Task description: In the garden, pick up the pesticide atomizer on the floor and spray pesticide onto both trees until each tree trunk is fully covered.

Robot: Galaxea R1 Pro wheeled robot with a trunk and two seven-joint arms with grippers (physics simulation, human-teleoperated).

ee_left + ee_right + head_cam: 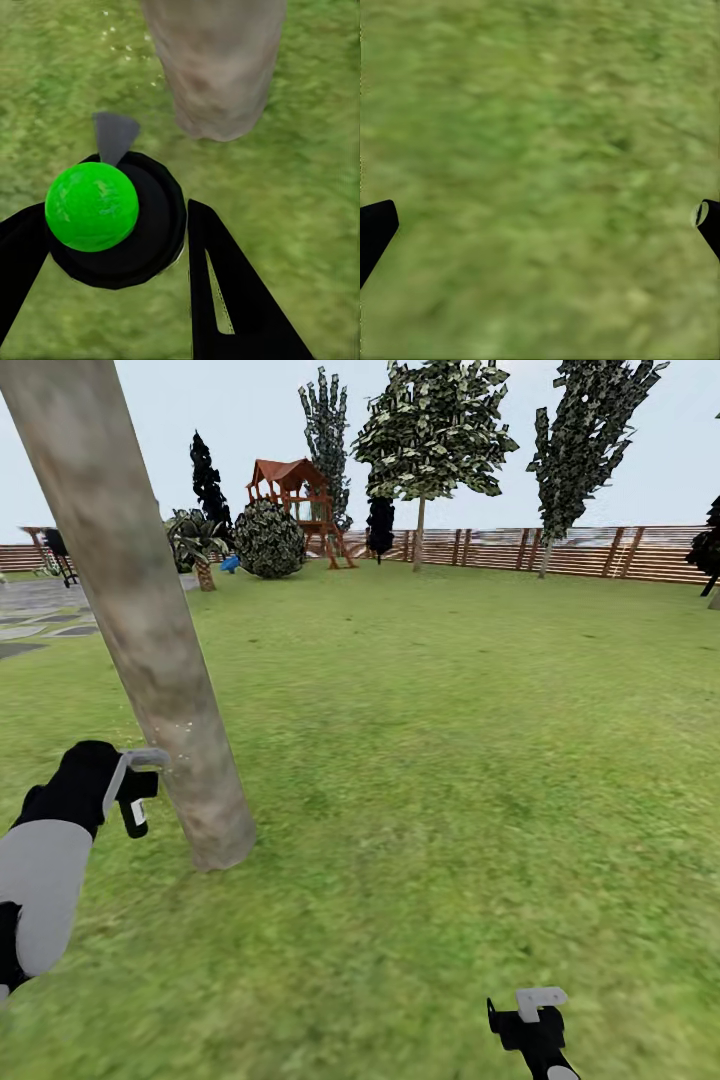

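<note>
left tool (140, 785) grips atomizer (112, 221) – beside tree trunk (140, 620) | right tool (535, 1010) spread

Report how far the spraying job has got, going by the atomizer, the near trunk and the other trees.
Done: the atomizer is off the lawn, clamped in the left pincer. In hand: it sits close beside the near tree trunk, with pale specks scattered near the trunk in the left wrist view, possibly spray. Coverage cannot be judged. Left: a second tree; those by the fence stand far off. The right pincer hangs open over grass.
</note>
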